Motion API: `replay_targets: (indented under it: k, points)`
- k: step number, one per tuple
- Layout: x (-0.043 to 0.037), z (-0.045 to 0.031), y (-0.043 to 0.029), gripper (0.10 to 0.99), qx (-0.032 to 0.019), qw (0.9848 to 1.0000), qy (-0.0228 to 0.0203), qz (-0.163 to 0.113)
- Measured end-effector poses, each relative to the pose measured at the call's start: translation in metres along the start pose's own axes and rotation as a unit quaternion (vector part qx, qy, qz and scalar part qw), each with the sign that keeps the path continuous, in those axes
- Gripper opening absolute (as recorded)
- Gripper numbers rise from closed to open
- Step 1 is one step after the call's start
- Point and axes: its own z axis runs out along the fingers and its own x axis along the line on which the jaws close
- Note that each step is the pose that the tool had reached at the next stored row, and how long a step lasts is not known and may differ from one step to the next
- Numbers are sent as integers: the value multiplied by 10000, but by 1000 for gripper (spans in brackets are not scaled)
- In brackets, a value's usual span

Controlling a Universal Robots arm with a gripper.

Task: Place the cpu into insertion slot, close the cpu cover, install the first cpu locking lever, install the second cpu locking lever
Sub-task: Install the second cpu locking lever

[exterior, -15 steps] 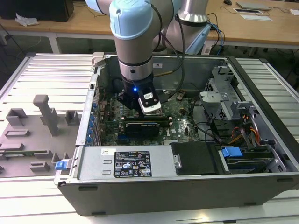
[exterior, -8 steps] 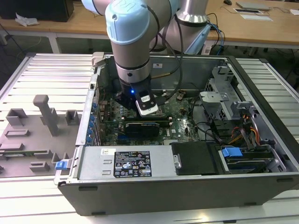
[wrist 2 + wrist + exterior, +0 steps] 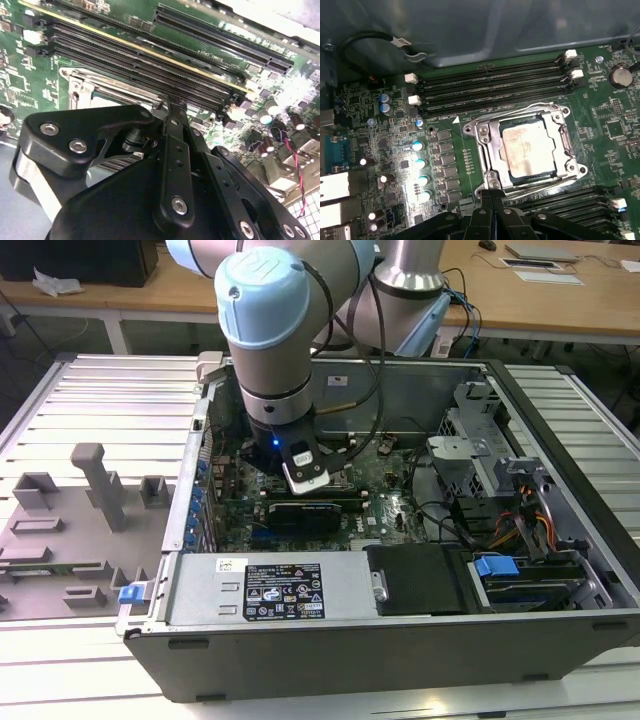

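One cpu [image 3: 528,150] is sitting in the slot [image 3: 487,150] under the shut cover [image 3: 559,122], and the fingers [image 3: 492,197], pressed together on nothing, are hovering at its near edge, where a sideways slip could scrape the memory slots [image 3: 495,87].

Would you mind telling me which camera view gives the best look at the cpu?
The first wrist view: the cpu lies flat in the insertion slot, its silver top plate seen in full, framed by the cpu cover. In the second wrist view the gripper blocks that area; in the exterior view the arm stands in front of it.
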Motion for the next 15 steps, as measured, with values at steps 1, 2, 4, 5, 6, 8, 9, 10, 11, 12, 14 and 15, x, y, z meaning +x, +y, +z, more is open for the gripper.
replay_targets:
  k: [1, 2, 4, 5, 6, 8, 9, 10, 11, 12, 14, 15]
  points:
    - [6, 10, -2, 106, -28, 10000, 5, 2]
    - [8, 20, -5, 106, -41, 10000, 6, 4]
    - [17, 34, -10, 106, -44, 10000, 8, 5]
    - [20, 40, -12, 106, -44, 10000, 8, 5]
    - [21, 42, -13, 106, -44, 10000, 8, 5]
    - [22, 43, -13, 106, -43, 10000, 8, 5]
    - [22, 41, -12, 106, -35, 10000, 6, 4]
    - [21, 37, -11, 106, -29, 10000, 4, 3]
    - [21, 33, -10, 106, -23, 10000, 2, 2]
    - [20, 22, -9, 106, -12, 10000, 2, 1]
    - [19, 16, -6, 106, -7, 10000, 0, 0]
    - [19, 0, -4, 106, 2, 10000, 0, 0]
